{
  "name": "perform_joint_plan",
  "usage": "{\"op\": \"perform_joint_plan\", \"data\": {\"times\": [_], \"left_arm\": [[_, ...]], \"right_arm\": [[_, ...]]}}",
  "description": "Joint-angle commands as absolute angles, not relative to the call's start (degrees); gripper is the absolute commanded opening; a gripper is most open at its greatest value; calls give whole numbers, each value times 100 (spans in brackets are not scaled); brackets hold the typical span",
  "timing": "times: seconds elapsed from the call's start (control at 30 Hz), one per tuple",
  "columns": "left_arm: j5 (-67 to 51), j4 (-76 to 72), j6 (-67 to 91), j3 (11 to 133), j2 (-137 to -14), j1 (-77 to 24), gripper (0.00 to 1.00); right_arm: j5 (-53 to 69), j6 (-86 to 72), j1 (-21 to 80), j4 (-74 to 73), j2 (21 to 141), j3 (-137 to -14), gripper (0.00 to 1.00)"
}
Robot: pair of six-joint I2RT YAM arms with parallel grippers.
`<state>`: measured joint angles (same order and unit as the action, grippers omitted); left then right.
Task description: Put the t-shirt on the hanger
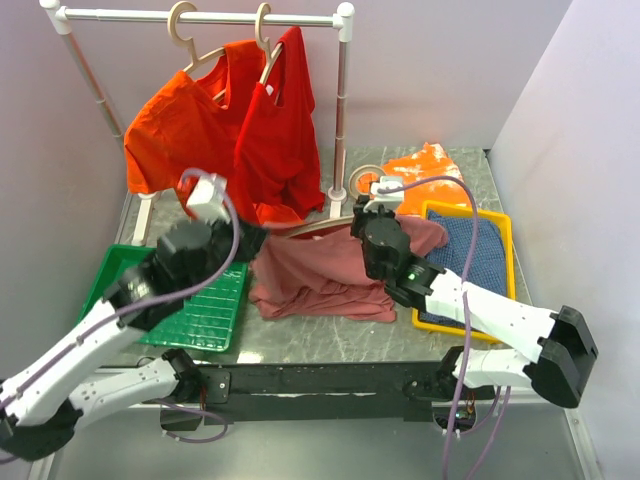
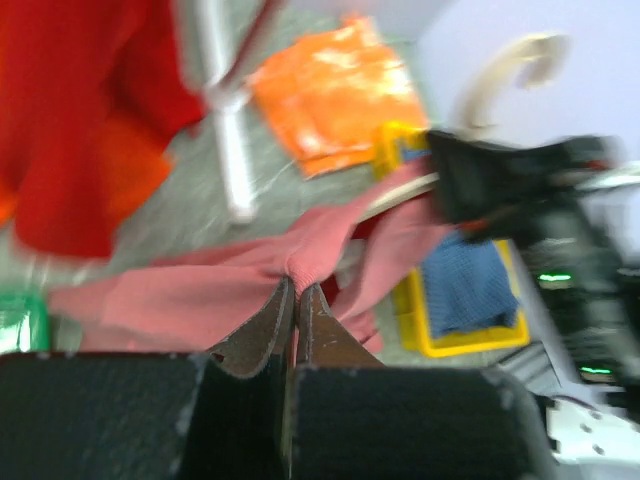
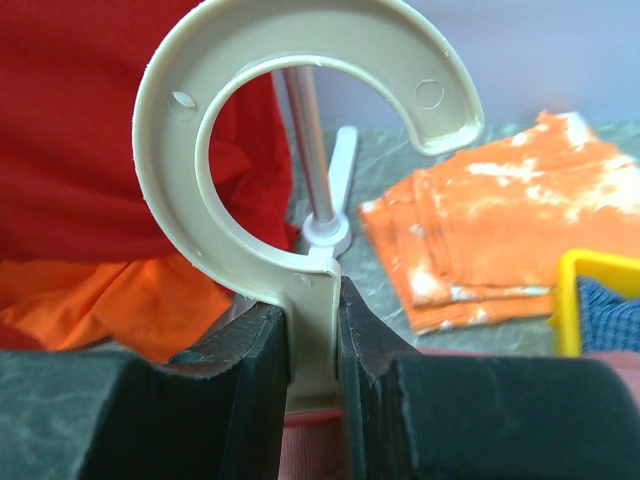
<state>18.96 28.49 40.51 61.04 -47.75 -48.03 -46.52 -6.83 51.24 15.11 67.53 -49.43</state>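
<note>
Hanging between the two grippers in the top view, the t-shirt (image 1: 320, 275) has a dusty rose colour and is crumpled. Its lower part lies on the table (image 1: 400, 345) and its upper edge is lifted. The left gripper (image 1: 255, 240) meets this edge at the left. The right gripper (image 1: 372, 212) is at the right, where the hanger (image 1: 335, 222) shows as a pale beige bar above the cloth. Behind them a white rail (image 1: 200, 16) carries an orange shirt (image 1: 170, 130) and a red shirt (image 1: 275, 140). A green tray (image 1: 200, 315) lies at the left and a yellow tray (image 1: 505, 225) at the right.

The left wrist view is blurred. The left gripper (image 2: 295, 290) has its jaws pressed together on a fold of the t-shirt (image 2: 200, 295), and the cloth gathers into wrinkles at the fingertips. One beige shoulder of the hanger (image 2: 400, 192) shows at the edge of the pink cloth; whether it is inside the shirt cannot be told.

In the right wrist view the right gripper (image 3: 313, 300) clamps the neck of the hanger (image 3: 165, 170) just under the big open hook, which stands upright. A folded orange cloth (image 3: 500, 230) lies on the table behind.
</note>
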Motion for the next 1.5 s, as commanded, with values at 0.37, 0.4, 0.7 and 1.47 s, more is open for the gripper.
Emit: {"op": "perform_joint_plan", "data": {"times": [0.37,0.4,0.7,1.47], "left_arm": [[396,2875,2786,8472,-6934,-4842,1],[413,2831,2821,8551,-6969,-4895,1],[1054,2961,2628,9377,-7005,-4992,7],[763,2962,1811,8871,-5925,-4966,1]], "right_arm": [[-5027,325,5458,2031,6715,-6293,0],[-5071,404,5458,2082,6750,-6284,0],[-4395,440,5783,2453,6408,-5870,0],[-4580,1328,5353,1795,5933,-6678,0]]}}
